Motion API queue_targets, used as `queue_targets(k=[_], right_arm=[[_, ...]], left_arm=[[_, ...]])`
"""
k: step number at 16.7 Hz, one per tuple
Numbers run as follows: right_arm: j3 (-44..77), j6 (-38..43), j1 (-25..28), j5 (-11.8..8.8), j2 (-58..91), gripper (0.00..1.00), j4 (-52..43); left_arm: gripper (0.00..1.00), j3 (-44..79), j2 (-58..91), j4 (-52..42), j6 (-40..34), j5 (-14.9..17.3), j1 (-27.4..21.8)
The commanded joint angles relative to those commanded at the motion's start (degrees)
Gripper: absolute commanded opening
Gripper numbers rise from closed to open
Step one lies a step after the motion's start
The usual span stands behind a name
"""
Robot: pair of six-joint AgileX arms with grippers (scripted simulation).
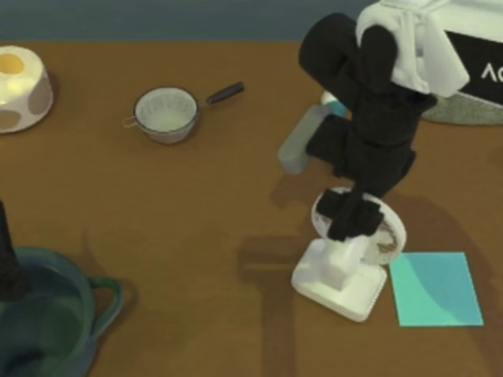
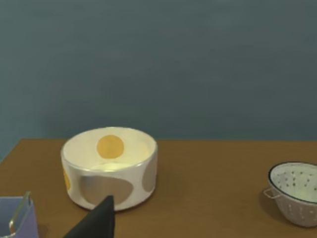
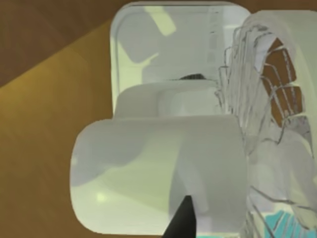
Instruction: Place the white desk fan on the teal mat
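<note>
Nearest the lens, the right gripper (image 1: 351,218) sits down over the white desk fan (image 1: 343,275); whether its jaws pinch the motor housing I cannot tell. That fan stands on the brown table (image 1: 181,212), its base just left of the teal mat (image 1: 437,288), near the right side. Risk, as I judge it: a top-heavy fan held high could tip or twist when moved. Left gripper (image 2: 96,223) idles at the near-left. Behind the table is a plain blue-grey wall.
</note>
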Motion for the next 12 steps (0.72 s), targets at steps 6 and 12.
queue_targets(k=[6, 12], right_arm=[[0.0, 0.0, 0.0, 0.0, 0.0, 0.00, 0.0], [1.0, 0.0, 0.0, 0.0, -0.2, 0.00, -1.0]], left_arm=[[1.00, 0.0, 0.0, 0.0, 0.0, 0.0, 0.0], [1.00, 0.0, 0.0, 0.0, 0.0, 0.0, 0.0]])
